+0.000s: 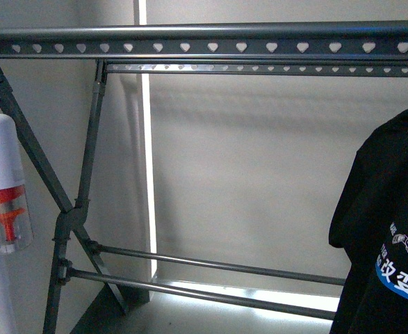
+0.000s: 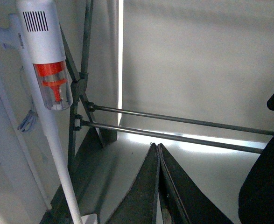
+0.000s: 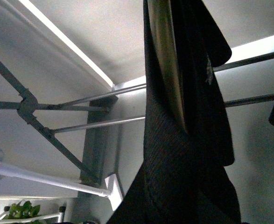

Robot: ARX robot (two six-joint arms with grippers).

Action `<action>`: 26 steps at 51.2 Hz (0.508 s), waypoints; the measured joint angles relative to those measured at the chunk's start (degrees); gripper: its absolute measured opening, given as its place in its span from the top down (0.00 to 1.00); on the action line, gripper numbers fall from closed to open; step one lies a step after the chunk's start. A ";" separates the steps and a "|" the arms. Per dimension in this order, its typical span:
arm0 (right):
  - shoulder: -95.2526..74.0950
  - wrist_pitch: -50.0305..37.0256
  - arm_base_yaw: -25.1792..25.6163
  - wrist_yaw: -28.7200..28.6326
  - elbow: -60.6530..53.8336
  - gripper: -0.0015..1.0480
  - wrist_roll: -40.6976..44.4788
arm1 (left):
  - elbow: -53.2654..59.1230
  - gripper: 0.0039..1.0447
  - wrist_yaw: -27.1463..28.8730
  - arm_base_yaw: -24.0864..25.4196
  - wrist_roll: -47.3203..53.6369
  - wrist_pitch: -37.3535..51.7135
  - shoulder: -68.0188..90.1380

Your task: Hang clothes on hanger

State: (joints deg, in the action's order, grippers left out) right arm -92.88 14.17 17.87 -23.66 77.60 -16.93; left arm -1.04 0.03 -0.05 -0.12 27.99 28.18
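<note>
The right end effector (image 3: pixel 174 93) holds the black T-shirt (image 1: pixel 384 229), which hangs below it. The rack's top rail (image 1: pixel 204 40) runs sideways, above and ahead. The left end effector (image 2: pixel 158 186) is closed and empty.

Left tool (image 2: pixel 158 186) shows two dark tapered fingers (matte, scuffed).

- The front view looked level at the drying rack (image 1: pixel 204 47), close beneath its top rails.
- The left wrist view faced the rack's lower crossbars (image 2: pixel 174 128).
- The right wrist view, tilted, shared those crossbars and the white vacuum (image 3: pixel 48 179).
</note>
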 joint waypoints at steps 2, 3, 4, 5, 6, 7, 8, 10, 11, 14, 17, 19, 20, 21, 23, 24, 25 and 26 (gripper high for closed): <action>0.35 -1.79 -0.20 0.48 -1.31 0.87 -0.07 | 0.00 0.97 0.00 0.00 0.00 -1.25 -1.38; 0.48 -2.29 -0.24 0.72 -1.68 0.85 -0.04 | 0.00 0.97 0.00 0.00 0.00 -1.51 -1.70; 0.94 -3.30 -0.35 1.18 -2.54 0.82 -0.02 | 0.00 0.97 -0.02 0.00 0.00 -2.05 -2.38; 1.42 -4.37 -0.48 1.77 -3.54 0.79 0.09 | 0.00 0.97 -0.02 0.00 0.00 -2.62 -2.99; 2.43 -6.27 -0.70 2.84 -5.31 0.74 0.55 | 0.00 0.97 0.00 0.00 0.00 -3.50 -3.82; 3.21 -7.65 -0.87 3.72 -6.62 0.70 1.29 | 0.00 0.97 -0.02 0.00 0.02 -4.07 -4.33; 4.04 -9.18 -1.09 4.92 -8.02 0.67 1.84 | 0.00 0.97 0.00 0.00 0.00 -4.61 -4.85; 6.14 -13.05 -1.57 7.87 -11.34 0.60 3.78 | 0.00 0.97 0.00 0.00 0.00 -5.68 -5.90; 6.75 -14.10 -1.70 8.55 -12.17 0.59 4.55 | 0.00 0.97 0.00 0.00 0.00 -5.95 -6.19; 12.02 -21.97 -2.40 11.15 -18.67 0.47 6.93 | 0.00 0.97 0.00 0.00 0.00 -7.58 -8.11; 18.80 -28.92 -2.82 11.13 -25.40 0.35 7.04 | 0.00 0.97 -0.02 0.00 0.02 -9.27 -9.66; 23.47 -32.39 -3.19 11.56 -29.42 0.28 6.78 | 0.00 0.97 -0.02 0.00 0.00 -10.12 -10.51; 25.88 -33.66 -3.45 11.89 -31.32 0.25 6.80 | 0.00 0.97 0.00 0.00 0.00 -10.54 -10.97; 28.52 -34.62 -3.65 12.26 -33.35 0.22 6.73 | 0.00 0.97 0.00 0.00 0.00 -10.93 -11.39; 32.65 -35.98 -3.98 12.68 -36.44 0.16 6.40 | 0.00 0.97 0.00 0.00 0.00 -11.52 -12.02; 35.60 -36.74 -4.33 13.18 -38.62 0.13 6.12 | 0.00 0.97 -0.02 0.00 0.00 -11.91 -12.41; 37.07 -36.96 -4.55 13.44 -39.67 0.11 6.10 | 0.00 0.97 0.00 0.00 0.00 -12.11 -12.61; 40.17 -37.03 -5.05 13.94 -41.79 0.08 6.01 | 0.00 0.97 0.00 0.00 0.00 -12.48 -12.98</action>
State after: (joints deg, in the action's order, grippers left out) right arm -52.71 -22.85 12.82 -9.72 35.81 -10.92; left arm -1.04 0.03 -0.05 -0.12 15.51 15.20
